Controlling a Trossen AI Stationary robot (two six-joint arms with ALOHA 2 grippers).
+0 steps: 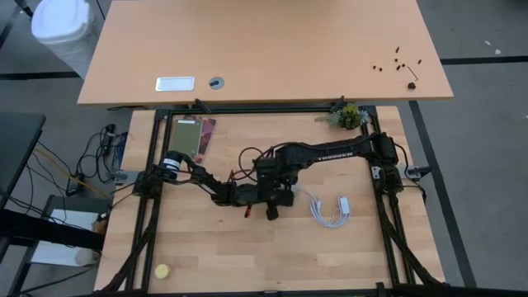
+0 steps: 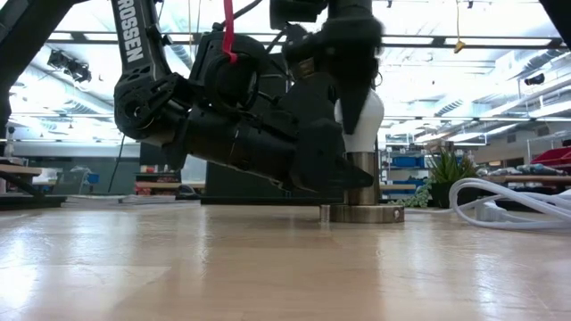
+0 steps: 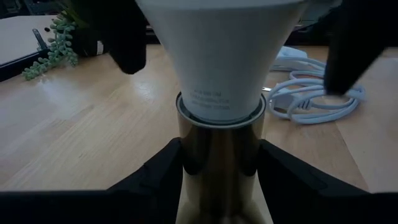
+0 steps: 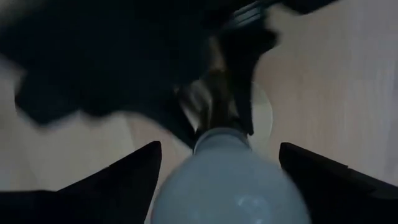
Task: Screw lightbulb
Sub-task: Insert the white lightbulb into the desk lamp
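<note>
The lightbulb is seated upright in the socket near the tabletop centre. The socket is clamped by the left claw. The bulb's dome is straddled by the right claw, fingers parted, at its 3 and 9 o'clock.

Two dark, near-black jointed arms with a matt finish. Right arm: long straight link bearing pale capital lettering along its side. Left arm: a pale round cap at the joint near its base, thin dark cables looping beside the links. In the low view, white lettering "ROSSEN" runs down one upright link, and a red cable hangs against the bulky black wrist housing. Fingers: black, broad, wedge-shaped, smooth-faced.
</note>
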